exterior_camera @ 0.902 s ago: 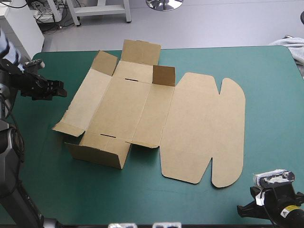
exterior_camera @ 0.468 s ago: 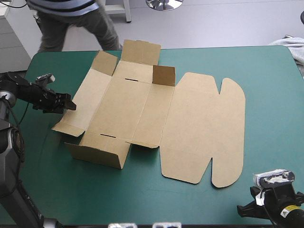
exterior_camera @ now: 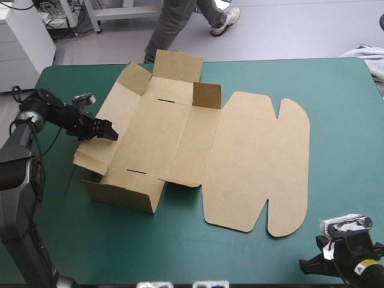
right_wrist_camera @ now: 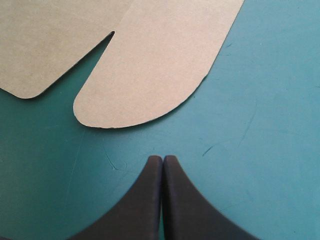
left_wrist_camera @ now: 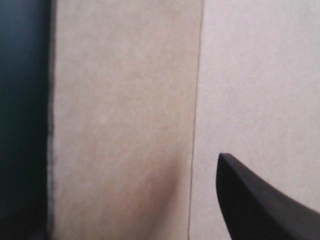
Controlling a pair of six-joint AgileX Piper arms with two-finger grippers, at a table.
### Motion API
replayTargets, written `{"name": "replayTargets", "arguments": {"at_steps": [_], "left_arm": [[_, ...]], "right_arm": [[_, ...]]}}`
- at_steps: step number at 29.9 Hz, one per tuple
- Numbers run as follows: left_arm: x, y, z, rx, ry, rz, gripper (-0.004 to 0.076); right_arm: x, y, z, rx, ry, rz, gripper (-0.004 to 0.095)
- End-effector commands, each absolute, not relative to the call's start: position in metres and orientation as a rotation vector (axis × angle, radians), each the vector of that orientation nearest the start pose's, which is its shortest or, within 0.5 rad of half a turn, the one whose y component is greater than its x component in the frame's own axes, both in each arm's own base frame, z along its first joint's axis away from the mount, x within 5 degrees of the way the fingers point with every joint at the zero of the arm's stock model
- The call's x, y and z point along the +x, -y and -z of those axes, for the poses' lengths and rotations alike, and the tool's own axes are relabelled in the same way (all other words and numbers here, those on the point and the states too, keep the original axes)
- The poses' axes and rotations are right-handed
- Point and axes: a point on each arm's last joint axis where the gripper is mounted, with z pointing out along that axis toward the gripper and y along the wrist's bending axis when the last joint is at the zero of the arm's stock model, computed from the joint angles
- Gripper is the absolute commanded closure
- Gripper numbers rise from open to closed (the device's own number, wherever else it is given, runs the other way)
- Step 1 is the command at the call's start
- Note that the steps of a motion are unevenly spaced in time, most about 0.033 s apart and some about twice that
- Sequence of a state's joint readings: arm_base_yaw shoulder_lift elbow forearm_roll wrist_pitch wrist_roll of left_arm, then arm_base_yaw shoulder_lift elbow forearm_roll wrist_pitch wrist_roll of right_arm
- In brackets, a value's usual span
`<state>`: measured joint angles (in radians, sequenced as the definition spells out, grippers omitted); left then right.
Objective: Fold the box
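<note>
The brown box (exterior_camera: 180,132) lies open in the middle of the teal-green table, its lid (exterior_camera: 258,162) flat to the right. The near end wall (exterior_camera: 123,192) and the far flaps (exterior_camera: 177,65) stand up. My left gripper (exterior_camera: 107,131) is at the box's left side panel (exterior_camera: 114,114), which tilts up slightly. In the left wrist view brown board (left_wrist_camera: 125,120) fills the picture, with one black finger (left_wrist_camera: 265,205) over it, standing well off the middle. My right gripper (right_wrist_camera: 162,159) is shut and holds nothing. It hangs above the bare table just off the lid's rounded tab (right_wrist_camera: 155,65).
A pale cloth (exterior_camera: 369,60) hangs over the table's far right corner. My right gripper (exterior_camera: 309,265) sits near the table's front right edge. The table's left edge (exterior_camera: 36,90) lies close behind my left arm.
My left gripper has moved right, from near the table's left edge to the box's left side panel. That panel has tipped up a little. The right arm has not moved.
</note>
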<state>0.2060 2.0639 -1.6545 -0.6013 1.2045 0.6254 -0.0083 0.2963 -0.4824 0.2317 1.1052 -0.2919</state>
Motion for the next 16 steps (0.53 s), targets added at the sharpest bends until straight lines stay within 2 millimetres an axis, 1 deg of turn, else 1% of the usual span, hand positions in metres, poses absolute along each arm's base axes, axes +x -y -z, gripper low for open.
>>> {"name": "replayTargets", "arguments": {"at_steps": [1,4,6,8,10,12,13,16], "left_arm": [[0.414,-0.018,-0.251,0.384,-2.721,0.816,0.0265],[0.414,-0.011,-0.251,0.414,-2.723,0.815,0.0283],[0.413,-0.007,-0.251,0.435,-2.729,0.804,0.033],[0.413,-0.007,-0.251,0.479,-2.746,0.751,0.0428],[0.415,-0.006,-0.253,0.513,-2.781,0.65,0.057],[0.418,-0.004,-0.26,0.541,-2.79,0.555,0.0711],[0.419,-0.003,-0.265,0.552,-2.787,0.513,0.073],[0.425,0.005,-0.281,0.58,-2.737,0.46,0.0734]], "right_arm": [[0.041,-0.018,-0.275,-0.299,-2.298,-0.15,0.0927],[0.041,-0.018,-0.275,-0.299,-2.298,-0.15,0.0927],[0.041,-0.018,-0.275,-0.299,-2.298,-0.147,0.0927],[0.041,-0.018,-0.275,-0.299,-2.298,-0.145,0.0927],[0.041,-0.018,-0.275,-0.303,-2.298,-0.144,0.0927],[0.041,-0.018,-0.275,-0.303,-2.298,-0.144,0.0927],[0.041,-0.018,-0.275,-0.303,-2.298,-0.144,0.0927],[0.041,-0.018,-0.275,-0.306,-2.297,-0.142,0.0927]]}}
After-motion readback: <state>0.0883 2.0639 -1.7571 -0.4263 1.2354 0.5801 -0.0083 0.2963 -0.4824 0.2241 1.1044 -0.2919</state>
